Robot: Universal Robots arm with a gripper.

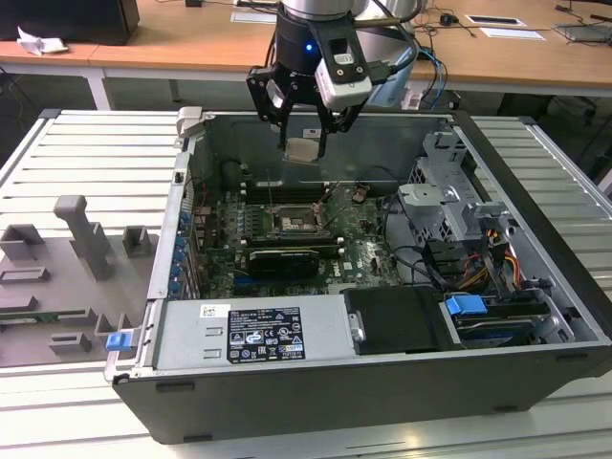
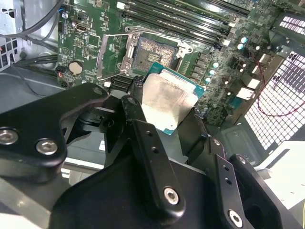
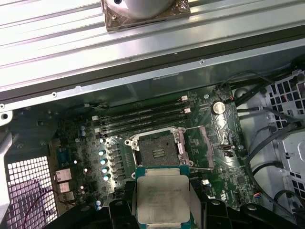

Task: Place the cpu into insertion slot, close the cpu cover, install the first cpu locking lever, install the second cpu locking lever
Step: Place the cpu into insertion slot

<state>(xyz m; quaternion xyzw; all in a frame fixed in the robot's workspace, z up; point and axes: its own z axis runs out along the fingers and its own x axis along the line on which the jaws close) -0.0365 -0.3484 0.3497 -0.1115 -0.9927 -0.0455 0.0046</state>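
Pincer (image 1: 304, 142) pinching cpu (image 3: 162, 200), square pale silver-beige face, teal rim, held clear above motherboard (image 3: 231, 164); insertion slot (image 3: 155, 150) uncovered

Bright, even light, seemingly from overhead; glare on the cpu (image 2: 167, 102), case interior (image 1: 382, 143) shadowed

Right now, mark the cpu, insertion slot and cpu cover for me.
cpu (image 3: 162, 200), first wrist view, centre of its pale metal face.
insertion slot (image 3: 157, 151), first wrist view, middle of the dark contact field.
cpu cover (image 2: 127, 56), second wrist view, silver side bar of the open frame beside the slot.
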